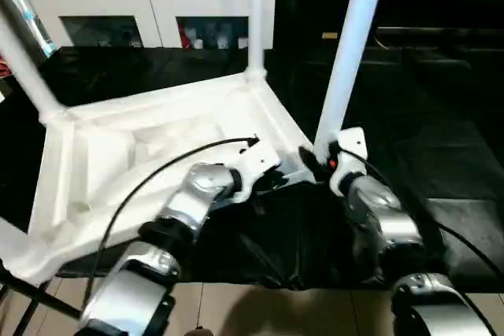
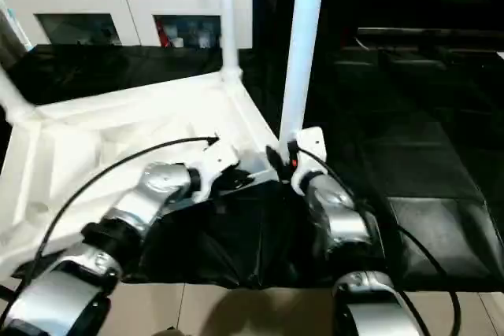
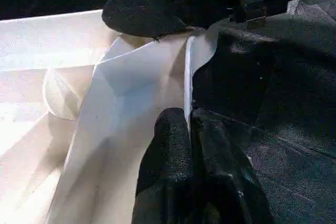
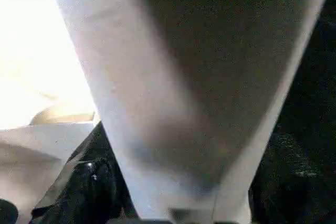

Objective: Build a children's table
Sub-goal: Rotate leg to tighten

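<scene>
Tabletop [image 1: 150, 155] lies underside-up on dark cloth. Near-corner leg [image 1: 350, 53] stands almost upright, leaning slightly, above its socket, clasped low by the right gripper [image 1: 319, 159]. Left gripper [image 3: 190, 129] pinches the adjoining rim

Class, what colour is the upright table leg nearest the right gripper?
White, clearest in the left eye view: the leg.

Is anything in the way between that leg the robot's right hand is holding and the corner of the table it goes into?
Nothing visible. The leg stands upright at the near corner of the tabletop, with the right hand around its lower end. The left hand is pinching the tabletop's rim just beside that corner, not across it.
</scene>
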You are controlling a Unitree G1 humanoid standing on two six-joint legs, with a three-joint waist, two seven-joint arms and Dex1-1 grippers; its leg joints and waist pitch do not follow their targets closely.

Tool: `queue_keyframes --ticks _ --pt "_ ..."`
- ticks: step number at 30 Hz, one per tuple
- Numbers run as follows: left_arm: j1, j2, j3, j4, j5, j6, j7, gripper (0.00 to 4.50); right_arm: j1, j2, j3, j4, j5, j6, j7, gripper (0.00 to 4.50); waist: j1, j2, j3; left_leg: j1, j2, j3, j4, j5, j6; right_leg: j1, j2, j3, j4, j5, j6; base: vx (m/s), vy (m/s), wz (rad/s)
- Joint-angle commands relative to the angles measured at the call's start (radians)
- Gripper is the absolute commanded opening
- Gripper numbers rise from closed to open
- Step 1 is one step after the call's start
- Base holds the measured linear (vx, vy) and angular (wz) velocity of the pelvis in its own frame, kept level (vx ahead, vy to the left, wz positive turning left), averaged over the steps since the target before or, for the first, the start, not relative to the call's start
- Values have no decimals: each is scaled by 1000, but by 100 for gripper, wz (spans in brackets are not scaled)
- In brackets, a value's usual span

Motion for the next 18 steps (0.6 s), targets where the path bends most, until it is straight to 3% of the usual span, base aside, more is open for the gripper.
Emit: queue_keyframes --ticks 1,2,7,11,14,15,18 --pt "-23 -70 13 -36 -29 -19 75 0 30 100 86 67 -3 27 58 259 -2 -8 -53 -5 27 -9 -66 -240 38 50 -64 47 -85 -323 -145 0 0 0" --pt "-18 -68 11 -41 -33 -22 65 0 29 100 79 66 6 22 72 315 -3 -9 -53 -5 27 -8 -66 -248 40 51 -64 48 -86 -325 -144 0 0 0" --pt "18 -23 10 -77 -74 -66 -70 0 62 39 84 9 19 4 204 365 -1 -10 -57 -9 28 -8 -62 -210 62 55 -64 49 -78 -250 -162 0 0 0" --pt "40 18 2 -105 -103 -84 -178 0 101 -41 134 -58 15 -29 366 384 0 -10 -58 -13 27 -4 -56 -167 92 58 -61 47 -71 -189 -180 0 0 0" --pt "49 41 -4 -114 -112 -92 -234 0 126 -87 155 -106 27 -48 461 384 2 -11 -56 -11 28 -2 -57 -182 100 56 -61 46 -76 -241 -173 0 0 0" --pt "56 73 -12 -123 -122 -97 -305 0 159 -146 182 -174 53 -61 596 384 5 -10 -54 -9 28 -1 -56 -197 101 56 -61 45 -81 -280 -164 0 0 0" --pt "61 102 -14 -132 -134 -97 -376 0 187 -199 197 -243 86 -45 736 384 11 -9 -55 -10 34 -3 -58 -212 108 53 -61 47 -81 -302 -157 0 0 0"
